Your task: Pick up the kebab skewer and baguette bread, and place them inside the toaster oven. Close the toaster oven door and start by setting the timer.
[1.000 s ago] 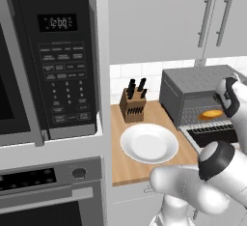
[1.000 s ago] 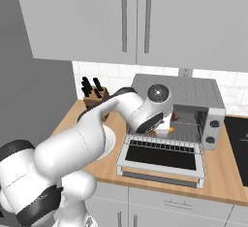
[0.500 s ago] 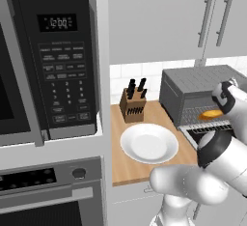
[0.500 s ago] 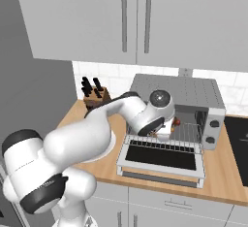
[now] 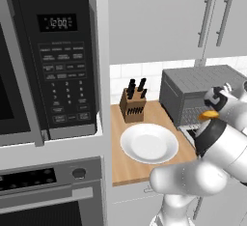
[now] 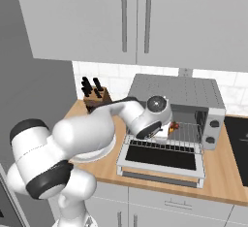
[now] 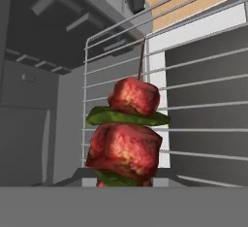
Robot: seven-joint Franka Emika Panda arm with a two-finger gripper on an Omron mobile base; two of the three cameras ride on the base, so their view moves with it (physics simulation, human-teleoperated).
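Over on the left a wooden knife block (image 6: 95,95) stands behind a round white plate (image 5: 149,142). The two-finger gripper (image 6: 168,129) reaches into the grey ribbed toaster oven (image 6: 181,95) above its dropped glass door (image 6: 162,157) — jaws clamped tight on the red-and-green kebab skewer (image 7: 127,132), held over the wire rack (image 7: 193,105). A golden-orange baguette (image 5: 210,115) lies inside.

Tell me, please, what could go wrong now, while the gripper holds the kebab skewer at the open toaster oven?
1. The kebab skewer hangs just over the wire rack; its thin stick could slip between the wires or catch on them when released.
2. The toaster oven door lies open and flat below the arm, so a low wrist might press on it.
3. The baguette bread already lies inside the toaster oven; the skewer may bump it.
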